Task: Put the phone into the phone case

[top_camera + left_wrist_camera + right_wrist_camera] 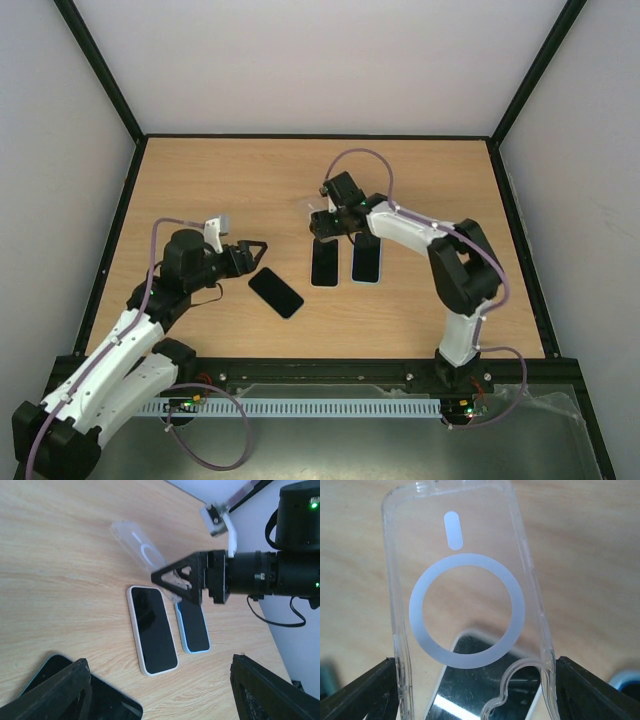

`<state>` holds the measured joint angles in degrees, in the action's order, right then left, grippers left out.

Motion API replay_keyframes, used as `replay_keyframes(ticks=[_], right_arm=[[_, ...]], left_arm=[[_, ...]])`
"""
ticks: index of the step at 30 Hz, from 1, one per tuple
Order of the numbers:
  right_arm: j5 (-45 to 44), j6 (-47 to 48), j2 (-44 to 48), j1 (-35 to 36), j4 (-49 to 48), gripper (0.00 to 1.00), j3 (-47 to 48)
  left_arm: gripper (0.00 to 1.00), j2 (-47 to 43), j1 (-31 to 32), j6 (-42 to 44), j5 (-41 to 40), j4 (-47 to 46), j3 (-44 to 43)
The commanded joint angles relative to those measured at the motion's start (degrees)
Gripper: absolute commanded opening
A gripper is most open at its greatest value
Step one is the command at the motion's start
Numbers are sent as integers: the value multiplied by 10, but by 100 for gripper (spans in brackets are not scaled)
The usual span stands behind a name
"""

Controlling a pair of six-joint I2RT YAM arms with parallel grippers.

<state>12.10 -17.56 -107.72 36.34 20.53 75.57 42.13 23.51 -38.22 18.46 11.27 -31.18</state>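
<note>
The right gripper [326, 222] reaches over the middle of the wooden table [200, 180]. Its jaws are closed on the near end of a clear case [137, 547]. In the right wrist view, the case's two long edges sit against the inner faces of the black fingers [355, 690], one on each side. The case is see-through, with a white ring and a short white bar on its back. It is tilted, and its free end points away from the gripper toward the far side of the table.

Just near of the gripper, two phones lie flat and side by side with their screens up and dark. On the left is the white-edged phone [324, 264], and on the right, about half a phone's width away, is the blue-edged phone [366, 261]. The held end of the case hangs over the far end of the white-edged phone, which shows through the plastic in the right wrist view. I cannot tell whether the case touches the phone.

The left gripper [255, 256] is to the left of the pair. Its jaws are spread apart with nothing between them, and its fingers point right toward the phones. A black phone [276, 292] lies face up on the table just near and right of those fingertips, turned at an angle to the other two and apart from them.
</note>
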Motion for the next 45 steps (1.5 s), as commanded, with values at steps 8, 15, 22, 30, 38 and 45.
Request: replay_keyframes(ticks=[8, 15, 22, 30, 38, 45], right_arm=[[167, -113, 236, 36, -62, 63, -214], [262, -164, 350, 59, -83, 63, -296], [328, -185, 425, 61, -96, 63, -336], [401, -235, 446, 62, -126, 62, -367], [432, -233, 452, 65, -132, 62, -364], [452, -226, 444, 68, -135, 62, -367]], left_arm=[[69, -69, 113, 196, -83, -45, -15], [70, -67, 140, 333, -2, -98, -27], [70, -63, 188, 490, 0, -55, -44], [67, -54, 241, 639, -15, 49, -84], [66, 12, 290, 750, -66, 157, -127], [63, 54, 297, 794, -72, 151, -143]])
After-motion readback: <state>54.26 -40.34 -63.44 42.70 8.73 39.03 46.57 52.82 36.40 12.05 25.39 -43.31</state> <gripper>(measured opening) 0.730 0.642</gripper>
